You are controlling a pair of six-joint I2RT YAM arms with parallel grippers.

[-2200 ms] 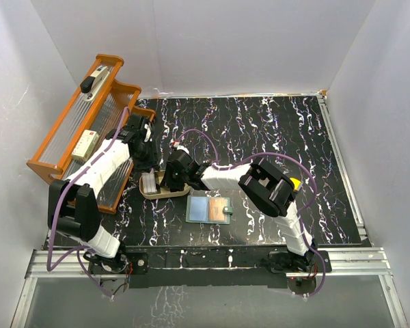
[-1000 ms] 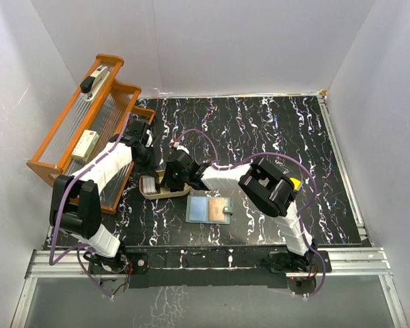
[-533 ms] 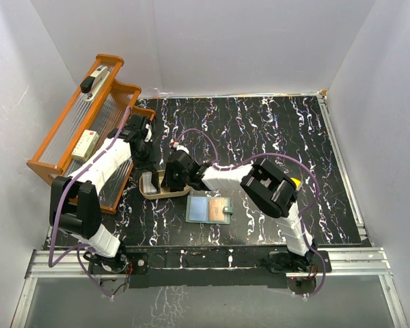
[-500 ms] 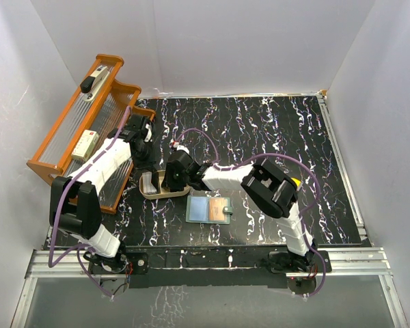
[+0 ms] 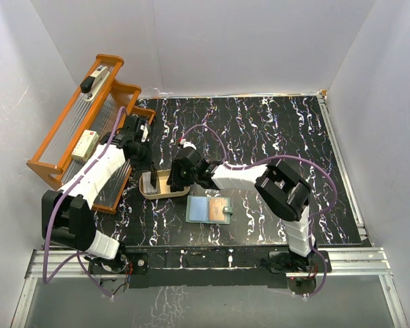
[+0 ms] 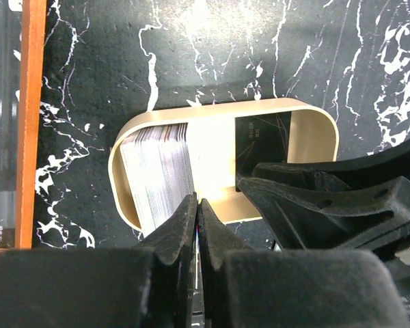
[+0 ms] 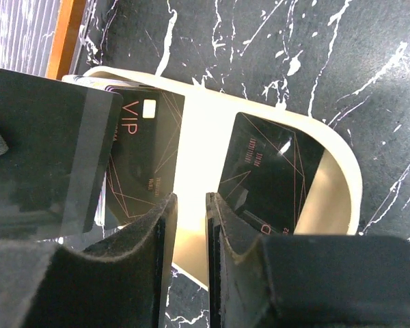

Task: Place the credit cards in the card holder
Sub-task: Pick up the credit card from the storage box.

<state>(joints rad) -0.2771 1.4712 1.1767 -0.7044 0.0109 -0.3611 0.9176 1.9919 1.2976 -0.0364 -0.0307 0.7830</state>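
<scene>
A smooth tan oval dish (image 6: 321, 130) sits on the black, marble-look worktop (image 5: 273, 137). The credit cards (image 6: 160, 171) are in it, a pale stack leaning at its left end. A shiny black card (image 7: 147, 157) says "VIP" in pink. 1 more black card, the lined card (image 7: 270, 174), lies flat at the right end; its words are too small to read. The left hand (image 6: 197, 205) is clenched tight above the dish. A striped card (image 7: 48, 150) stands up close by; I cannot tell if it is pinched. The right hand (image 7: 191, 201) has its fuzzy fingers a little apart, holding nothing. The card holder (image 5: 210, 209) lies open beside the dish, blue inside.
</scene>
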